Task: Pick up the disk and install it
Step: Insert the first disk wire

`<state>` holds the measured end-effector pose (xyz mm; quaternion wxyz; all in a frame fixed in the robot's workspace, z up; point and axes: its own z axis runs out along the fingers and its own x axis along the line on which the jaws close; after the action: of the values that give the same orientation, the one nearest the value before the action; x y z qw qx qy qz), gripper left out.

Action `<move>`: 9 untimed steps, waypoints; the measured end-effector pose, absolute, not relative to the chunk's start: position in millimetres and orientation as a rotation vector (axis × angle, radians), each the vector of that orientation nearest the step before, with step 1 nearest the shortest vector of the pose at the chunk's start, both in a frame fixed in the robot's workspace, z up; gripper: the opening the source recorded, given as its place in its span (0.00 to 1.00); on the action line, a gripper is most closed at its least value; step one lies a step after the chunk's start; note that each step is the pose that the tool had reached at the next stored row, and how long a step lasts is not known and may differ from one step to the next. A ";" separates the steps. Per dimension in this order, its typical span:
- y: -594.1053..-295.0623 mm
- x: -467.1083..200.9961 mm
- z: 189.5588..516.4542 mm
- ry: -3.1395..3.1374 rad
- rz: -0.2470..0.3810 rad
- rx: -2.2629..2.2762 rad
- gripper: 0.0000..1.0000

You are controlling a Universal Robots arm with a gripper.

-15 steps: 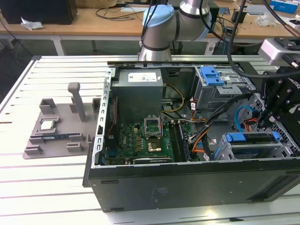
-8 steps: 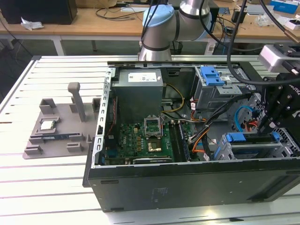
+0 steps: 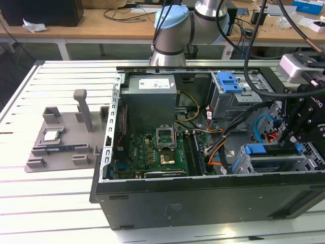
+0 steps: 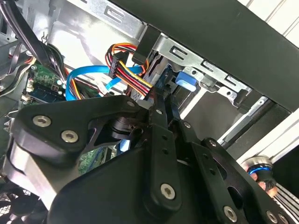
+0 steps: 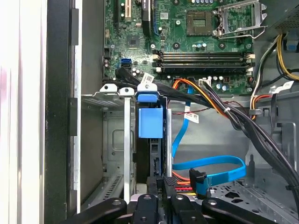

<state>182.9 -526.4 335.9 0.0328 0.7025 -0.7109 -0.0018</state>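
The open computer case (image 3: 203, 198) lies on the slatted table (image 3: 51, 203), and the gripper (image 3: 294, 145) reaches down inside it at the metal drive cage (image 3: 269, 162). The first wrist view adds the motherboard (image 5: 196, 42) beyond the gripper and blue cables (image 5: 210, 168) beside it. The disk (image 5: 152, 154) stands edge-on in the cage slot straight ahead of the gripper (image 5: 163, 196), its blue carrier tab uppermost; the second wrist view shows the fingers (image 4: 161, 116) drawn together at its edge, though whether they grip it I cannot tell.

White slatted table (image 3: 61, 203) bearing open computer case (image 3: 203, 198) (black) and grey fixture (image 3: 66, 137).
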 end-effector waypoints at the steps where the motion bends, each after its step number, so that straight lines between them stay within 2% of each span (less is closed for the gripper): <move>1: -526.4 182.9 335.8 -2.188 -0.006 2.162 0.17; 4: -526.5 182.9 335.5 -2.188 -0.006 2.162 0.18; 5: -526.5 182.9 335.5 -2.188 -0.006 2.162 0.25; 9: -525.7 182.9 345.2 -2.188 -0.005 2.162 0.25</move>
<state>182.9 -525.7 345.2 0.0329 0.7025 -0.7109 -0.0017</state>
